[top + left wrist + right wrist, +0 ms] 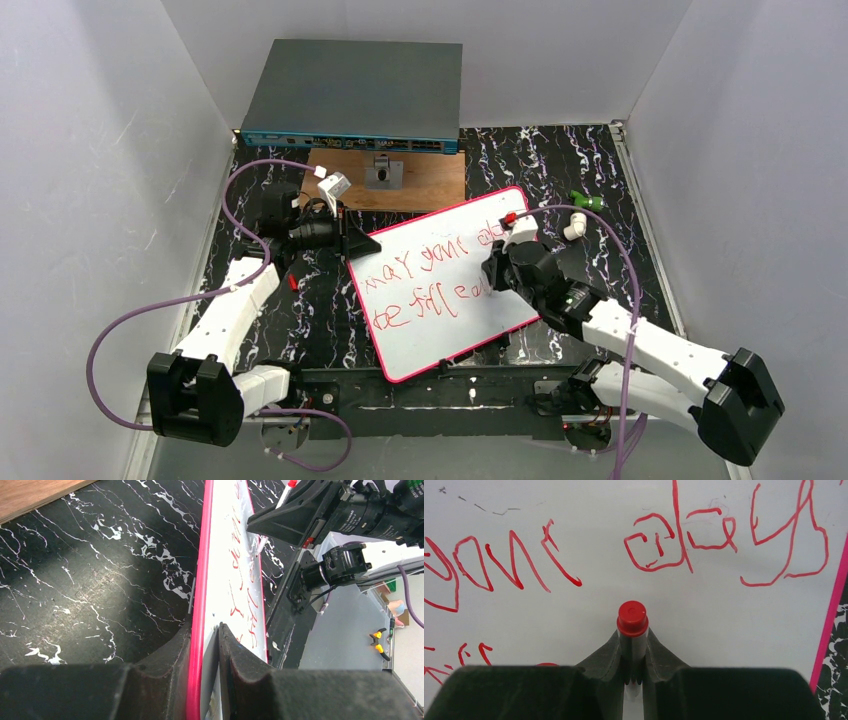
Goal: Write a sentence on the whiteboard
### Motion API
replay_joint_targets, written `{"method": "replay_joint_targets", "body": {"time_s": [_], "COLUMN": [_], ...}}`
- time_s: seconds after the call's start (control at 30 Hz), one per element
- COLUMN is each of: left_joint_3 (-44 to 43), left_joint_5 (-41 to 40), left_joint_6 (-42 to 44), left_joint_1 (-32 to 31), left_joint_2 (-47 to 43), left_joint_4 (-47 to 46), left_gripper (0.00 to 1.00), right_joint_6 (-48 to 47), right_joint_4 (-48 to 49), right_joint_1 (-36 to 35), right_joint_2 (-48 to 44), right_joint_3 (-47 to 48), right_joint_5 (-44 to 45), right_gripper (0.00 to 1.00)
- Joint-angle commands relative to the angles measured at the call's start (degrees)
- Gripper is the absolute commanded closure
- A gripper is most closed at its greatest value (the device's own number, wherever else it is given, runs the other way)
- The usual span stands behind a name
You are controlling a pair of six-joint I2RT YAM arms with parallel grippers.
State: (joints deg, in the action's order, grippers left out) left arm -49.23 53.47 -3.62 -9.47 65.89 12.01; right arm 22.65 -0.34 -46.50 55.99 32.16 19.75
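Inside the left end effector (206, 631), the whiteboard (226, 565) edge.

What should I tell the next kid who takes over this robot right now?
Left hand: shut on the whiteboard at its pink edge, holding it steady.
Right hand: shut on the red marker, above the board near the end of the second line.
The whiteboard lies slanted on the black table.
Done: the sentence runs in two lines of wobbly red words.
Left: probably finishing the second line. I cannot tell if the sentence is complete. After that, likely set the marker down and let go of the board.
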Motion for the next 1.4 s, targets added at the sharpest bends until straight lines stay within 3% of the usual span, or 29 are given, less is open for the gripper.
{"method": "replay_joint_targets", "body": {"time_s": [0.0, 0.2, 0.4, 0.47, 0.6, 0.73, 0.87, 1.07, 1.37], "left_joint_3": [-0.12, -0.16, 0.11, 0.42, 0.81, 0.74, 0.76, 0.57, 0.33], "left_joint_5": [-7.07, -6.93, -6.88, -7.13, -6.69, -6.25, -6.06, -5.87, -5.75], "left_joint_6": [7.11, 6.98, 6.59, 6.22, 5.67, 5.25, 5.03, 4.93, 5.02], "left_joint_1": [-0.19, -0.15, -0.19, -0.19, -0.28, -0.63, -0.86, -1.12, -1.15], "left_joint_2": [-0.73, -0.32, 0.12, -0.2, -0.69, -0.86, -1.02, -1.0, -0.17], "left_joint_4": [-0.2, -0.41, -0.95, -1.59, -2.17, -2.56, -2.89, -2.94, -3.05], "left_gripper": [1.0, 1.0, 1.0, 1.0, 1.0, 1.0, 1.0, 1.0, 1.0], "right_joint_6": [-0.79, -2.32, -2.22, -1.36, -4.56, -9.87, -10.7, -13.85, -13.55], "right_joint_4": [-6.39, -16.1, -14.53, -8.75, 12.86, 15.19, 31.86, 43.13, 50.51], "right_joint_1": [0.17, 0.18, 0.18, 0.18, 0.14, 0.07, -0.02, -0.03, -0.01], "right_joint_2": [-4.46, -14.33, -22.52, -25.23, -31.16, -31.2, -35.65, -35.65, -31.05], "right_joint_3": [1.05, 7.75, 6.55, 1.72, -10.52, -12.13, -21.99, -28.59, -29.71], "right_joint_5": [2.26, 2.51, 4.83, 8.24, 11.54, 8.32, 8.13, 9.5, 8.64], "right_gripper": [0.99, 0.99, 0.99, 0.99, 0.99, 0.99, 0.99, 0.99, 0.99]}}
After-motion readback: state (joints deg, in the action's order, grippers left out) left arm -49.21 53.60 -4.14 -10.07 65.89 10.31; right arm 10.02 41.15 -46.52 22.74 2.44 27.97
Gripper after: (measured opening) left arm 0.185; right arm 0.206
